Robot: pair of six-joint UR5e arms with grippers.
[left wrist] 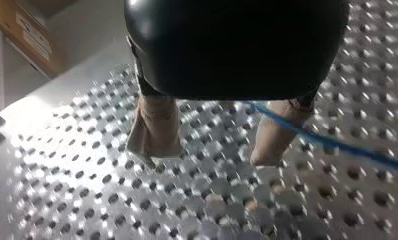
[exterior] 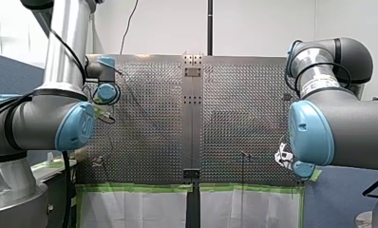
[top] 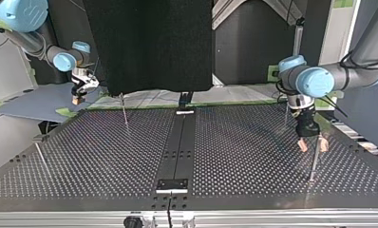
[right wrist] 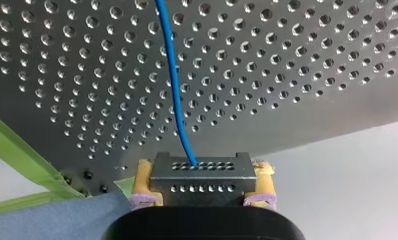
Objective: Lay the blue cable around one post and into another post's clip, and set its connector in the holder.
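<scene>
**Right claw.** The right claw (right wrist: 203,181) is clamped on the connector (right wrist: 202,169), a dark block with rows of holes, gripped across its short sides between the yellow pads (right wrist: 145,176). The claw sits at the edge of the tabletop (right wrist: 312,75), so the perforated surface lies wholly ahead of it. A strip of green tape (right wrist: 22,150) lies to one side.

**Cable.** The blue cable (right wrist: 174,80) leaves the forward face of the connector and runs almost straight ahead of the right claw across the tabletop. Its long axis is in line with the claw's reach. No slack loop shows in this stretch.

**Left claw.** The left claw (left wrist: 212,145) hangs just above the tabletop with its beige fingers (left wrist: 154,130) spread wide and nothing clamped. The cable emerges from under the claw's body in the gap between the fingers, crosses one finger and runs off to that side. I cannot tell whether it touches that finger.

**Posts.** In the top view a thin post (top: 314,164) stands just beside the left claw, a little ahead of its fingertips. The cable is too fine to follow in that view.

**Assessment.**
- Nothing is routed yet.
- The left claw is the nearer to the mid-span and to that post.
- The coming move turns on the cable lying across the left claw's gap, not along it, so closing there should capture it.
- The right claw governs the cable's tension.
</scene>
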